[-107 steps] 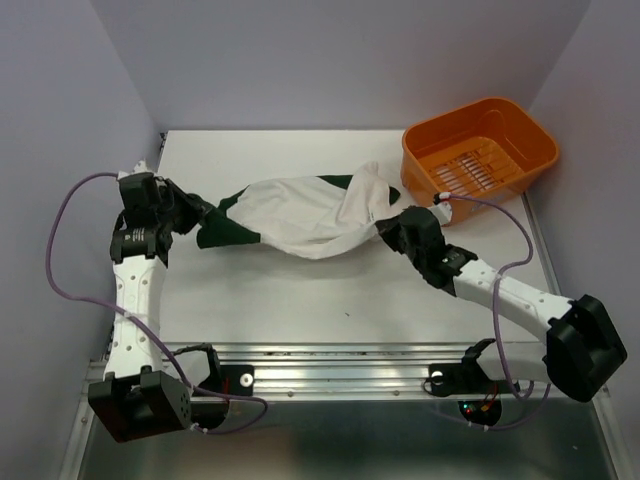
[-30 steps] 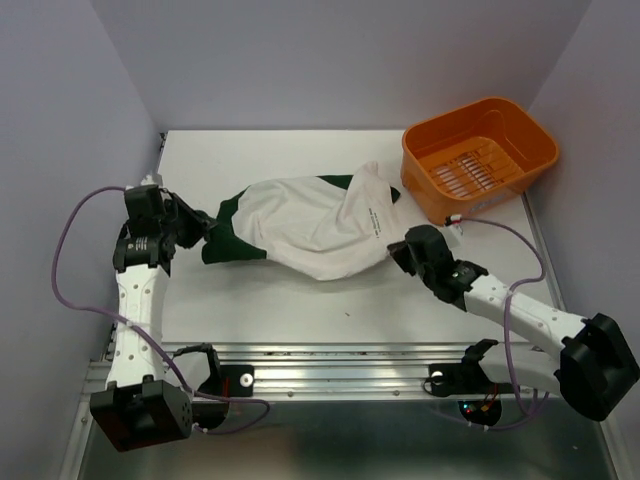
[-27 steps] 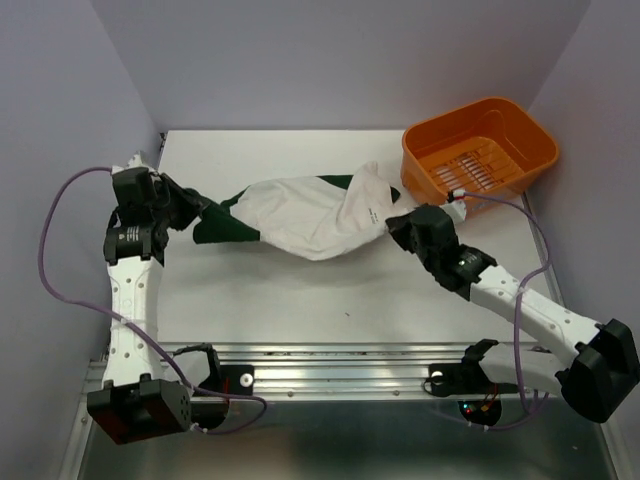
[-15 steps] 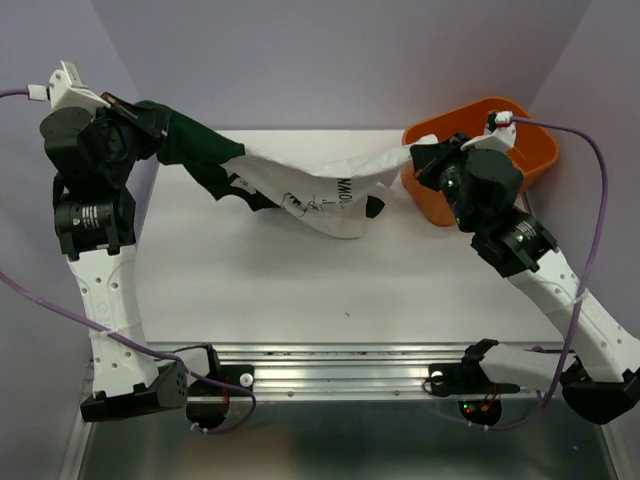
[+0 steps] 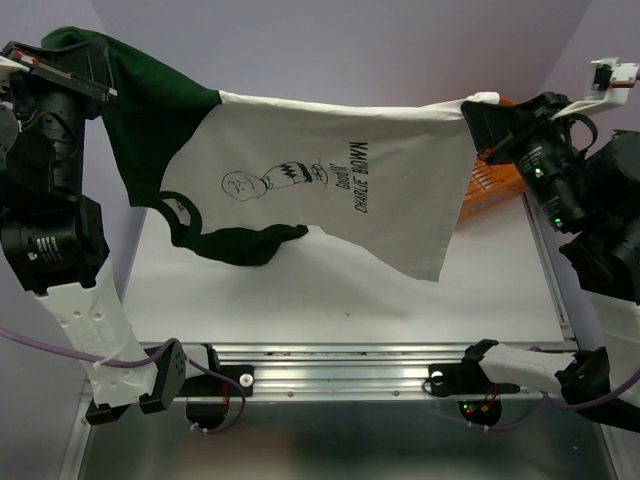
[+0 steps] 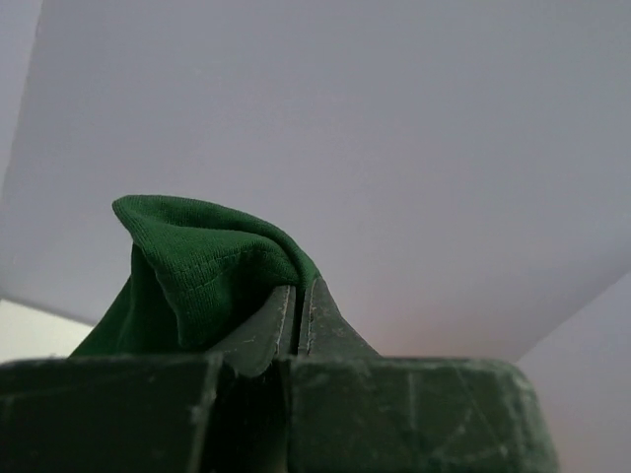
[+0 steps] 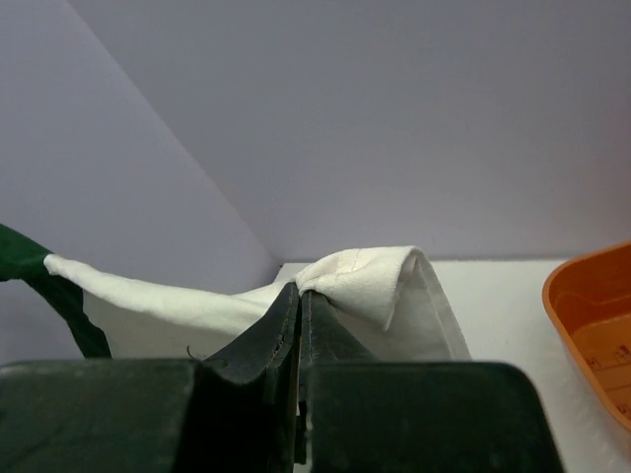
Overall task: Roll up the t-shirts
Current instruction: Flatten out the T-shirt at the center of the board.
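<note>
Left claw [image 6: 301,296] is clamped shut on a fold of dark green cloth at the sleeve end of the t-shirt [image 5: 330,190]. Right claw [image 7: 299,296] is clamped shut on a bunched white corner at the hem end. Between the two grips the garment hangs spread in the air above the desk [image 5: 330,300], with its upper edge stretched nearly straight from left to right. The printed face, with a small cartoon figure and dark lettering, is turned towards the overhead camera. A green sleeve and the neckband droop at the lower left. Whether the lowest green fold touches the desk cannot be told. The white lower corner hangs free on the right. Only one garment is visible.

Progress is judged early. Nothing is rolled: the shirt is not laid flat, shows no fold, and no rolled bundle is in sight. The orange basket [image 7: 596,325] stands at the far right, largely hidden behind the cloth in the overhead view. What remains, in my judgement, is to lay the garment flat, smooth it and roll it up.

Both arms are reared high and set wide apart. The left arm is upright at the left edge with its wrist near the top corner. The right arm is raised at the right edge with its wrist turned inward. Both wrist views look out towards the enclosure walls rather than down at the desk.
</note>
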Tool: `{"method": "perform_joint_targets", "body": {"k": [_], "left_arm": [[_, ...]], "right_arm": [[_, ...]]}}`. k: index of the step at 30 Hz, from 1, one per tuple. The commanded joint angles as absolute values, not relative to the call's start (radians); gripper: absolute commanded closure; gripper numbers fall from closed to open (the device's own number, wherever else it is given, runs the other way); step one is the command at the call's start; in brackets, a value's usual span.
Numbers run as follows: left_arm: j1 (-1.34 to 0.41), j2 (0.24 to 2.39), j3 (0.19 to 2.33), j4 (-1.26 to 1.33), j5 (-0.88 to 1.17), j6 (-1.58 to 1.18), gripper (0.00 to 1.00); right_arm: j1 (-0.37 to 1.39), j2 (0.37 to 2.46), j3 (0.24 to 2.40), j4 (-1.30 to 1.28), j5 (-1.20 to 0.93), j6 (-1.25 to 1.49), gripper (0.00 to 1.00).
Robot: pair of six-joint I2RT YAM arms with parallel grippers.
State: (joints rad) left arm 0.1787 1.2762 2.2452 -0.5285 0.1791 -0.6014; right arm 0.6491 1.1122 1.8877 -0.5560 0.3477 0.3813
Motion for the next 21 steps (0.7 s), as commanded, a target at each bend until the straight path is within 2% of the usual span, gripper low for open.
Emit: {"method": "perform_joint_targets", "body": {"k": [1, 6, 12, 15, 18, 19, 21], "left_arm": [[0.187, 1.249, 2.396, -0.457, 0.11, -0.568, 1.0], [0.187, 1.207, 2.462, -0.44, 0.086, -0.557, 1.0], [0.173, 1.137, 2.488, -0.419, 0.028, -0.529, 1.0], [0.12, 1.115, 2.51, -0.419, -0.055, -0.497, 1.0], [-0.004, 1.086, 2.508, -0.407, -0.176, -0.448, 1.0], [-0.094, 1.077, 2.504, -0.388, -0.205, -0.433, 1.0], [-0.149, 1.051, 2.476, -0.361, -0.273, -0.387, 1.0]], "right_arm": [[0.646, 1.109, 2.025, -0.633, 0.235, 0.313, 0.99], [0.646, 1.085, 2.124, -0.676, 0.172, 0.311, 0.99], [0.646, 1.052, 2.144, -0.721, 0.12, 0.325, 0.99], [0.646, 1.026, 2.151, -0.738, 0.112, 0.344, 0.99], [0.646, 0.996, 2.155, -0.739, 0.107, 0.359, 0.99], [0.646, 0.988, 2.154, -0.741, 0.109, 0.36, 0.99], [0.646, 0.974, 2.145, -0.747, 0.118, 0.362, 0.99]]}}
